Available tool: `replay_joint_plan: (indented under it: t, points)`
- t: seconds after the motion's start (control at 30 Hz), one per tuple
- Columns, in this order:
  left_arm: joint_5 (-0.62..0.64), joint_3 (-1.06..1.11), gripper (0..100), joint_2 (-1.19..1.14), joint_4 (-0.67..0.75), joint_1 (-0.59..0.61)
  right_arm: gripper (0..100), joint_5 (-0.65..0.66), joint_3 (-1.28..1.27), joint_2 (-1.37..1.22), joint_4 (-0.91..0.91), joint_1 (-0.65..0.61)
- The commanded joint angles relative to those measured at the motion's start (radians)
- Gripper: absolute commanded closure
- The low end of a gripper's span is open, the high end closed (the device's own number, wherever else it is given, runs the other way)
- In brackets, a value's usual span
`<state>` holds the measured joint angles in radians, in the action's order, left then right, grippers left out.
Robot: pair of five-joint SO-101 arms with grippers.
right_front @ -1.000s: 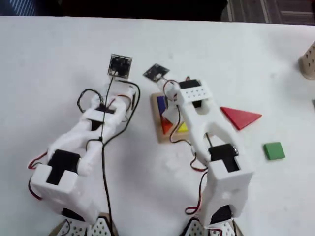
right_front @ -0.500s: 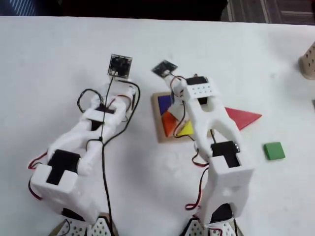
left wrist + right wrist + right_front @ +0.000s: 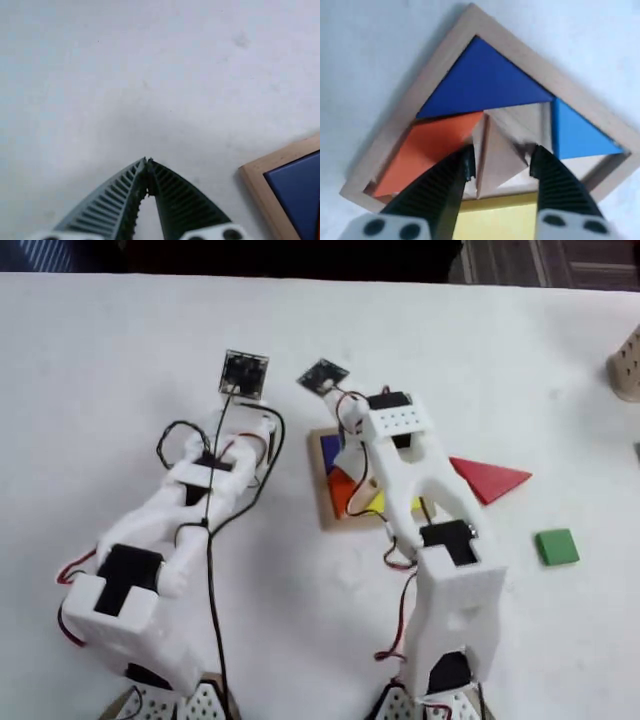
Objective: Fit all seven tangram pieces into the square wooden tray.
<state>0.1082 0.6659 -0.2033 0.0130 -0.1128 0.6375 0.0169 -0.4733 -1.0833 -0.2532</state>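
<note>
The tray lies directly under my right end effector. It is spread open, with its fingers straddling a pale triangle in the tray's middle. I cannot tell whether they touch it. Around that triangle sit a dark blue triangle, a light blue triangle, an orange piece and a yellow piece. My left end effector is clenched on nothing, over bare tabletop near a tray corner. The high view adds a red triangle and a green square. Both lie on the tabletop outside the tray, to the right of my right arm.
</note>
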Motion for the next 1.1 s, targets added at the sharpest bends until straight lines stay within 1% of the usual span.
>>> replay_joint_plan:
  t: [0.0, 0.27, 0.4, 0.47, 0.7, 0.87, 0.97, 1.07]
  points:
    - [-0.005, -0.064, 98, 0.01, 0.023, 0.013, 81.8, 0.008, 0.041, -0.002, -0.039, 0.025]
    - [-0.005, -0.064, 98, 0.01, 0.023, 0.013, 83.0, 0.012, 0.043, -0.004, -0.061, 0.021]
    - [-0.005, -0.064, 98, 0.01, 0.023, 0.015, 95.1, 0.012, 0.044, -0.004, -0.059, 0.019]
    - [-0.005, -0.064, 98, 0.01, 0.023, 0.015, 98.3, 0.012, 0.048, -0.004, -0.059, 0.019]
    - [-0.005, -0.064, 98, 0.01, 0.025, 0.015, 97.5, 0.006, 0.049, 0.035, -0.071, 0.021]
    - [-0.005, -0.066, 98, 0.01, 0.026, 0.015, 97.5, 0.011, 0.049, 0.185, -0.18, 0.035]
    - [-0.005, -0.066, 98, 0.01, 0.026, 0.015, 97.5, 0.008, 0.048, 0.302, -0.257, 0.073]
    - [-0.005, -0.066, 98, 0.01, 0.026, 0.019, 97.5, 0.012, 0.044, 0.392, -0.326, 0.143]
